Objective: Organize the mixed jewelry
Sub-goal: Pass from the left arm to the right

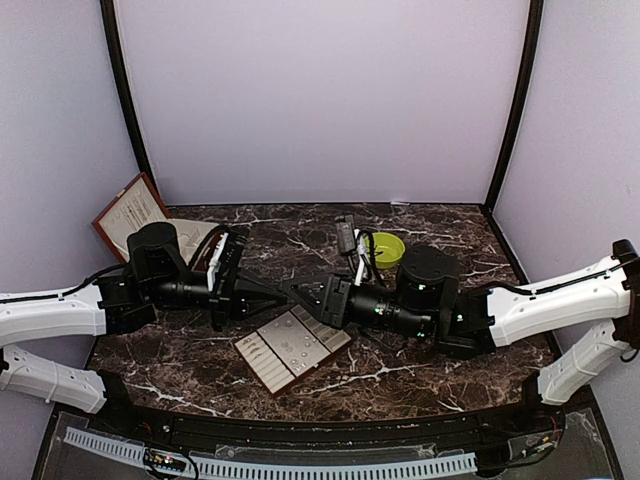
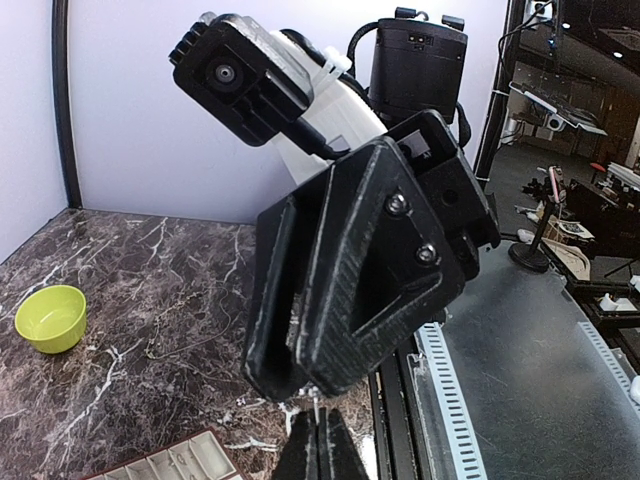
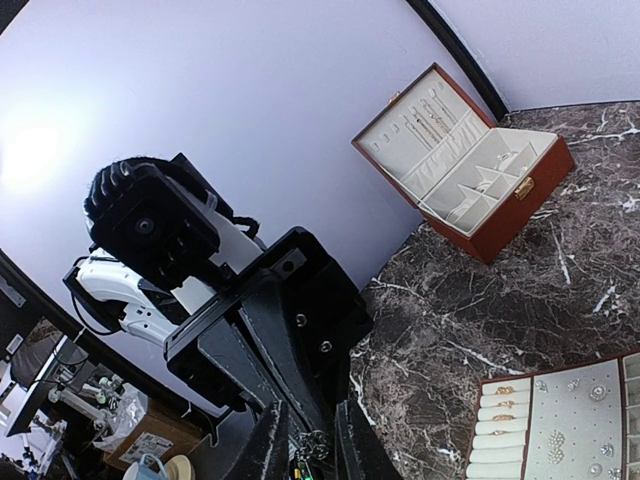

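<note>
Tiny silvery jewelry piece [image 3: 316,446] at the meeting fingertips: left gripper [image 2: 320,445] closed, right gripper [image 3: 313,455] narrowly apart around it. Both arms reach inward, roughly level, above the cream tray [image 1: 262,352] on the worktop [image 1: 420,375].

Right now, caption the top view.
Near the tray, left gripper and right gripper meet; green bowl and open box behind.

1. One table [image 1: 430,375], dark marble.
2. Two robot arms: one left arm [image 1: 50,312] and one right arm [image 1: 560,300].
3. Two grippers: one left gripper [image 2: 320,450] and one right gripper [image 3: 310,450], each with two fingers [image 3: 265,450].
4. One yellow-green bowl [image 1: 387,248].
5. One reddish-brown box [image 1: 135,215].
6. One cream tray [image 1: 292,346].
7. Jewelry [image 3: 556,440]: many tiny pieces on the tray, too small to count exactly.
</note>
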Controlling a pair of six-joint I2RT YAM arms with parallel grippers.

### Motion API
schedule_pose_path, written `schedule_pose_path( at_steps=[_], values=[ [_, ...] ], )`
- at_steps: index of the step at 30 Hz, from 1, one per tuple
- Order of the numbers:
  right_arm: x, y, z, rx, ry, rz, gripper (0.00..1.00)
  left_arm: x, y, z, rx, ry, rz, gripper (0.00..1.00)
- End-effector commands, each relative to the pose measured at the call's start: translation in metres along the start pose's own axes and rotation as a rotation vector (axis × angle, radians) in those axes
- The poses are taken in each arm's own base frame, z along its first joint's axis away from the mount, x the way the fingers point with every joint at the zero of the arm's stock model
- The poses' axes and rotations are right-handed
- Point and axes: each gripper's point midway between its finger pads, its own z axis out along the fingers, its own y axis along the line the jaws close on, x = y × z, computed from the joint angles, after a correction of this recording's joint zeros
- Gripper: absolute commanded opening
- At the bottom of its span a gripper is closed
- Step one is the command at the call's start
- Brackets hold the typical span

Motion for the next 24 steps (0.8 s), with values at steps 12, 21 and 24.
schedule_pose_path(
  at_steps=[12,21,24],
  values=[
    [-0.0122,0.0179,0.0048,-0.050,-0.028,0.005,0.22,-0.0059,-0.0048,-0.0024,0.010,-0.026,0.028,0.00],
    [-0.0075,0.0155,0.0082,-0.046,-0.013,0.015,0.22,-0.0067,-0.0046,-0.0035,0.003,-0.030,0.033,0.00],
    [-0.0064,0.0137,0.0084,-0.041,-0.012,0.019,0.22,-0.0075,-0.0049,-0.0040,0.002,-0.034,0.037,0.00]
  ],
)
